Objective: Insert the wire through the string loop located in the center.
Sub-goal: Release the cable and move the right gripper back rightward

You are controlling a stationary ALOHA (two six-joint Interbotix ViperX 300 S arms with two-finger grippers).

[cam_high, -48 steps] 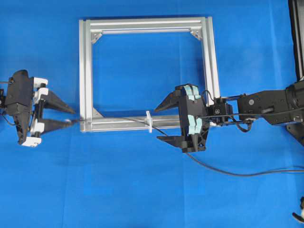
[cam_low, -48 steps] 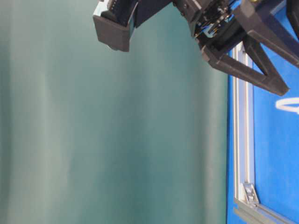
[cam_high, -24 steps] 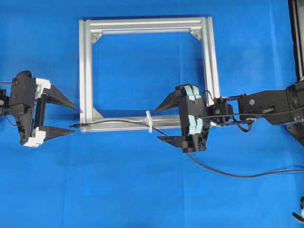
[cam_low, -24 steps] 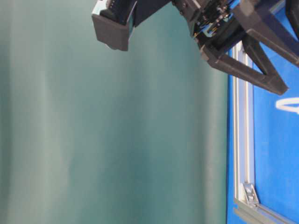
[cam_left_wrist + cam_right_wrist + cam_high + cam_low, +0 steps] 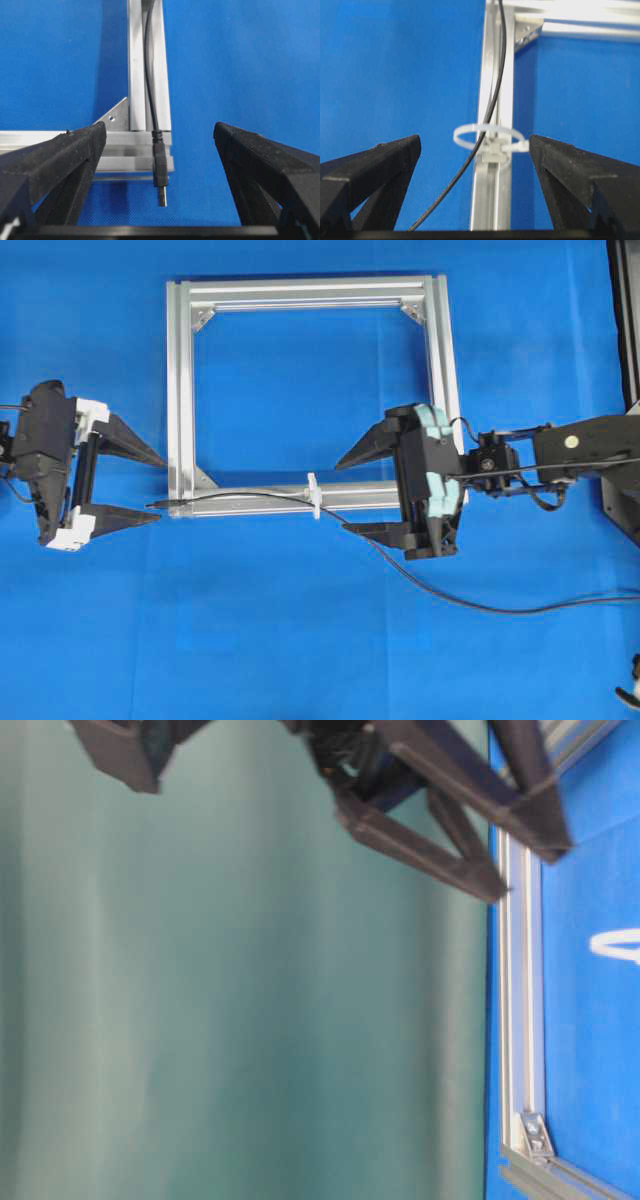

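Rightward has shifted the right pincer [image 5: 348, 493], fingers apart; left pincer [image 5: 158, 488] spread; wire [image 5: 250, 496] threads the string loop [image 5: 314, 497].

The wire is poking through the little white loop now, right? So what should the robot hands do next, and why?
Probably just back both hands away. The wire already runs through the loop, and its plug lies past the frame corner. The left gripper and right gripper are both open, holding nothing.

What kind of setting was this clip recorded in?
Most likely a lab test bench: a plain blue cloth covers the table, a bare aluminium frame lies on it as a fixture, and two robot arms flank it, each end effector open.
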